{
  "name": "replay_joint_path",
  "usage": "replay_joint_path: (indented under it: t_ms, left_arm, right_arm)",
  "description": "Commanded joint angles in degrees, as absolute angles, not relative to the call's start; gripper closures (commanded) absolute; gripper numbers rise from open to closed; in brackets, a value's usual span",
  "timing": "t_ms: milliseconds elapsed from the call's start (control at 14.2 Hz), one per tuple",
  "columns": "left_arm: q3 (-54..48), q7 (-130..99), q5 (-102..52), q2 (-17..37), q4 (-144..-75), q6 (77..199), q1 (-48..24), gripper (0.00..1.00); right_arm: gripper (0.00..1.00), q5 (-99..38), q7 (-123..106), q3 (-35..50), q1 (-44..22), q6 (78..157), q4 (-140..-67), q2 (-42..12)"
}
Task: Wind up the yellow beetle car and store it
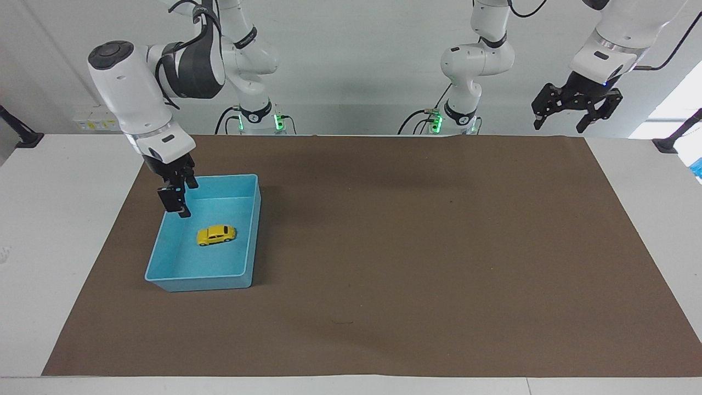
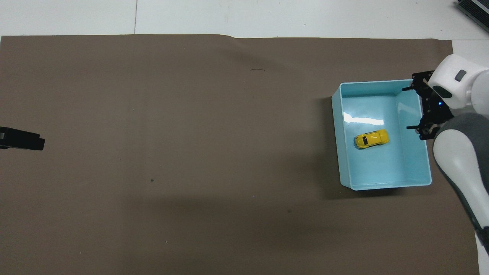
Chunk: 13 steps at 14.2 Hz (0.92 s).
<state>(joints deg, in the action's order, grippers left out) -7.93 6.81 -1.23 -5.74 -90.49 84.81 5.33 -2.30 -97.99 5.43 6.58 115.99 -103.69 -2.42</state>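
Observation:
The yellow beetle car stands on its wheels on the floor of the light-blue bin. It also shows in the overhead view, near the middle of the bin. My right gripper is open and empty. It hangs above the bin's side toward the right arm's end of the table, apart from the car, and also shows in the overhead view. My left gripper is open and empty. It waits raised over the table's edge at the left arm's end.
A brown mat covers most of the white table. The bin is the only container on it. Only the left gripper's dark tip shows at the edge of the overhead view.

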Motion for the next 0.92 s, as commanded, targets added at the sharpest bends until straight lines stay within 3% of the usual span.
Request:
replay_joint_path:
  t_ms: [0, 493, 846]
  left_arm:
    - [-8.8, 6.8, -0.8, -6.6, -91.4, 85.5, 6.4, 0.00]
    - [-8.8, 6.8, -0.8, -6.6, -91.4, 85.5, 6.4, 0.00]
    - [-8.8, 6.8, -0.8, -6.6, -91.4, 85.5, 6.4, 0.00]
  right_arm:
    - [0.00, -3.0, -94.1, 1.9, 3.5, 115.1, -103.2, -0.3]
    - [0.00, -3.4, -93.6, -1.4, 3.1, 112.8, -102.9, 3.0]
    - [0.00, -3.4, -76.1, -2.2, 2.6, 107.0, -102.0, 3.2]
